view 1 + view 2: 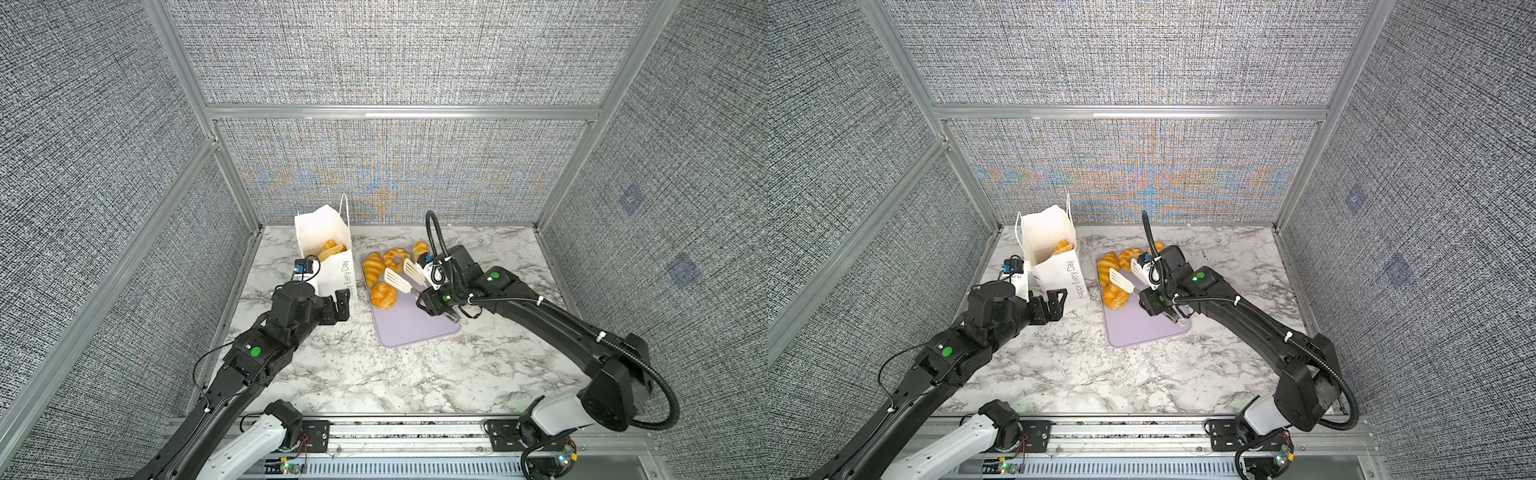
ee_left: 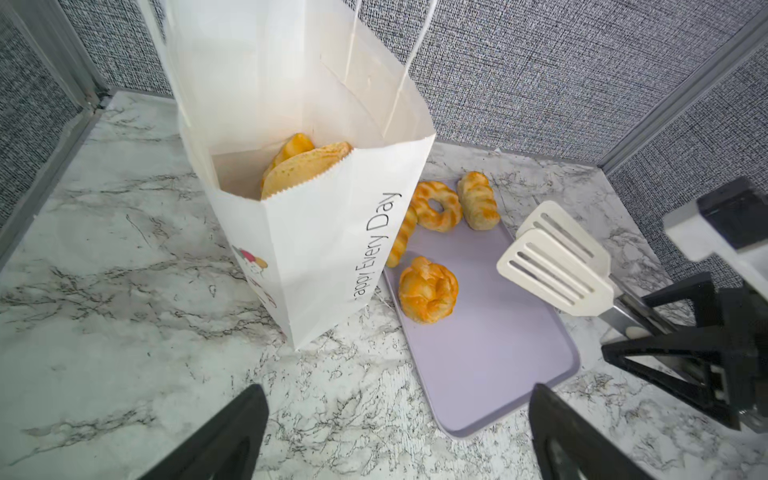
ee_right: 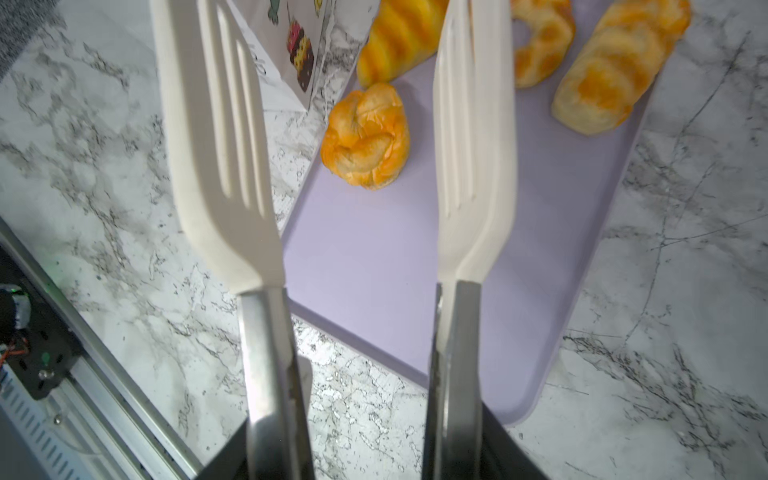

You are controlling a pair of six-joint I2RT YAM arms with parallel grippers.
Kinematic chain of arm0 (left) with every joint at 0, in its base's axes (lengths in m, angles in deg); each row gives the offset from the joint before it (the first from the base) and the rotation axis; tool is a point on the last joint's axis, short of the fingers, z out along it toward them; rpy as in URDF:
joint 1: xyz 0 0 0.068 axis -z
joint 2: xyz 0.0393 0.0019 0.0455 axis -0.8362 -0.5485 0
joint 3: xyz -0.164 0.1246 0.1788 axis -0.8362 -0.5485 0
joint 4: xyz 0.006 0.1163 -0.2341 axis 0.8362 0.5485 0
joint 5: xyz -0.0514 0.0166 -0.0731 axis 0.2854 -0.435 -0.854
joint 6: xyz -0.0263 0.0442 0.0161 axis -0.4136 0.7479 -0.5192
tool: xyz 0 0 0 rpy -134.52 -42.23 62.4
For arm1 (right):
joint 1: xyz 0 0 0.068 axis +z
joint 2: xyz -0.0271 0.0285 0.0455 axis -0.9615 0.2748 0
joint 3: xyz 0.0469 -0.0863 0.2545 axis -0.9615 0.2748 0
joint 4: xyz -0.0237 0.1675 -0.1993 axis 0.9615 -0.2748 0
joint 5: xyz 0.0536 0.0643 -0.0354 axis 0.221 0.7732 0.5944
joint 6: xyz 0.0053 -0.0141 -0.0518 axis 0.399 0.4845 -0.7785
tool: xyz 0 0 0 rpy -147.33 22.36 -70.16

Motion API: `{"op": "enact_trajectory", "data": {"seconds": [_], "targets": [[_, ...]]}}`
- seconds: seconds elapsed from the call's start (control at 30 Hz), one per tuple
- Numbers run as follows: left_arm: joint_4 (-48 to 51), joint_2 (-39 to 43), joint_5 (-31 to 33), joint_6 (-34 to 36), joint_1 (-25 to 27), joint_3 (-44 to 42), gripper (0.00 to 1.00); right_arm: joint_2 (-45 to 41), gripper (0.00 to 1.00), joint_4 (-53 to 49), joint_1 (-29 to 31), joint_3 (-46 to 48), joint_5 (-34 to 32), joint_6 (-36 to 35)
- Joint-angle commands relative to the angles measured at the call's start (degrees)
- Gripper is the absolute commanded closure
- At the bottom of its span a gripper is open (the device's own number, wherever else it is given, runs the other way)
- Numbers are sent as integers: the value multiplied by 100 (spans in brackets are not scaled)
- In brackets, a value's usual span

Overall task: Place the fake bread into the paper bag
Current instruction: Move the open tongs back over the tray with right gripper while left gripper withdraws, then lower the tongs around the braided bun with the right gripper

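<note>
Nearest you, left hand [image 2: 397,395]: spread wide and empty, held just short of the near corner of the paper bag [image 1: 332,274]
Further in, right hand [image 1: 431,302]: clamped on the steel handles of the tongs [image 3: 220,137]; their white blades stand apart with nothing between them, above the lavender tray [image 1: 409,324]
Left to do: four pieces wait on the tray's far half, with the swirl bun [image 1: 383,295] nearest, then the striped croissant [image 1: 372,268], ring [image 1: 396,257] and roll [image 1: 419,249]
Done: fake bread [image 2: 307,166] shows inside the bag, at least two pieces; anything deeper is hidden, so I judge you roughly midway
Open room, near: the desk [image 1: 374,374] in front of both arms is bare, as is the tray's near half
Tight spot: the croissant lies just beside the bag's lettered wall, so a blade there could nudge the bag
Bag mouth: upright and open, two string handles [image 1: 344,208] standing at the left and right rims; come in from above, clear of them
Far edge: bag and tray sit near the back wall [image 1: 395,178], so you have little room behind them
</note>
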Motion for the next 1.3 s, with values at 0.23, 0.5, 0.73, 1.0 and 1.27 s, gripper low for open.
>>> {"op": "enact_trajectory", "data": {"seconds": [0.23,0.5,0.73,1.0,1.27], "targets": [[-459,-1,321,-933,607,-815,1,476,41,-60,-84,405,423,-715],[-514,-76,361,-1197,707,-1150,1,968,41,3,-108,376,286,-894],[-429,11,394,-1276,716,-1265,1,1443,41,72,-100,109,248,-839],[-244,-170,380,-1321,719,-1242,1,1892,41,147,-105,-262,278,-744],[-317,-217,344,-1306,731,-1273,1,2195,40,194,-99,-583,297,-618]]}}
